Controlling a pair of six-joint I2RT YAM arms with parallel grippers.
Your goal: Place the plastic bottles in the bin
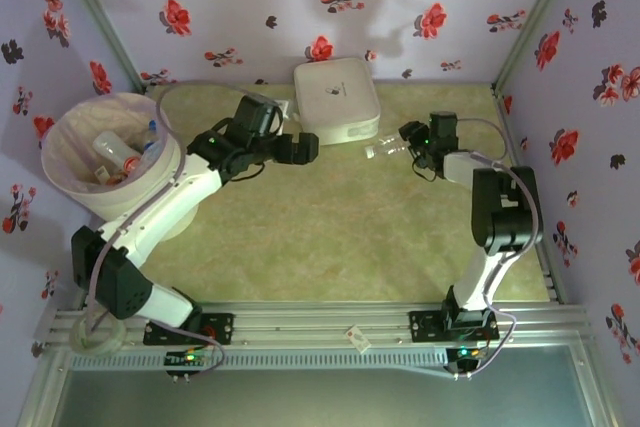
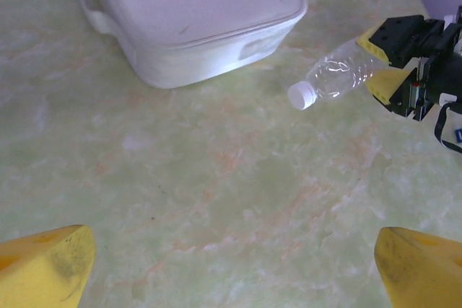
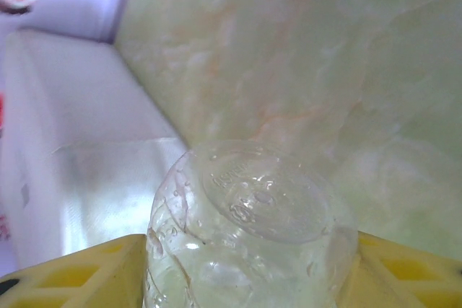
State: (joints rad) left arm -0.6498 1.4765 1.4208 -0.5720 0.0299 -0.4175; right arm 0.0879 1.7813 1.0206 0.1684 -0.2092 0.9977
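A clear plastic bottle (image 1: 385,150) with a white cap lies on its side right of the white box, cap toward the left arm. My right gripper (image 1: 408,142) is shut on its base end. In the right wrist view the yellow fingers (image 3: 72,279) press both sides of the bottle (image 3: 253,229). The left wrist view shows the same bottle (image 2: 336,77) at upper right. My left gripper (image 1: 303,147) hovers open over bare table, its fingertips (image 2: 43,272) far apart. The bin (image 1: 160,179), a white lined bucket at far left, holds several bottles (image 1: 115,152).
A flat white square box (image 1: 338,99) sits at the back centre, close to the held bottle; its corner shows as the box (image 2: 195,19) in the left wrist view. Flowered walls close in the back and sides. The green marbled tabletop (image 1: 330,237) spreads between the arms.
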